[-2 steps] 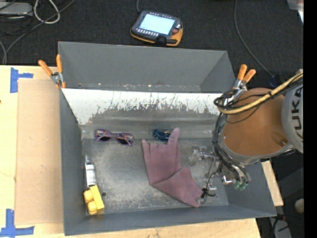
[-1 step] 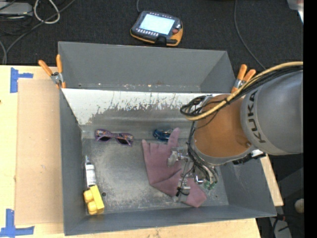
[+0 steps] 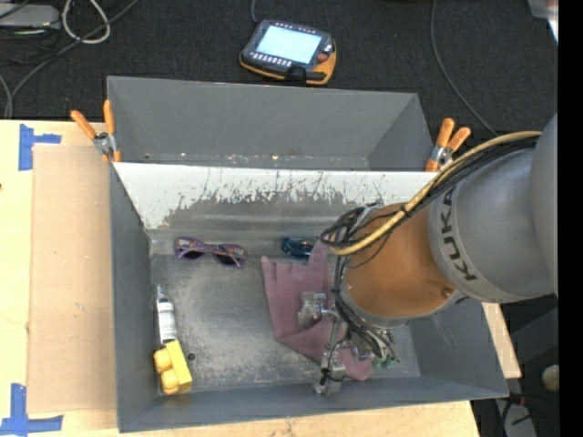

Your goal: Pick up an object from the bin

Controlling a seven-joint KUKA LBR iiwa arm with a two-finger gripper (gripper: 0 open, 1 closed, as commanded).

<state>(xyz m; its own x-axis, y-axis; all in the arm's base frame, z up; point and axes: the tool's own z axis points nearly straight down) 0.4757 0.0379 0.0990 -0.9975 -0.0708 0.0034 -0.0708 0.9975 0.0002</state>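
My claw [image 3: 332,371] hangs at the mauve cloth [image 3: 287,303], lower centre; apart or together, I cannot tell. Likely the grasp step; next, clamp and lift.

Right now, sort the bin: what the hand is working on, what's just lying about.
In the job: hand; mauve cloth beneath it.
Lying about: sunglasses; blue thing; white tube; yellow block.
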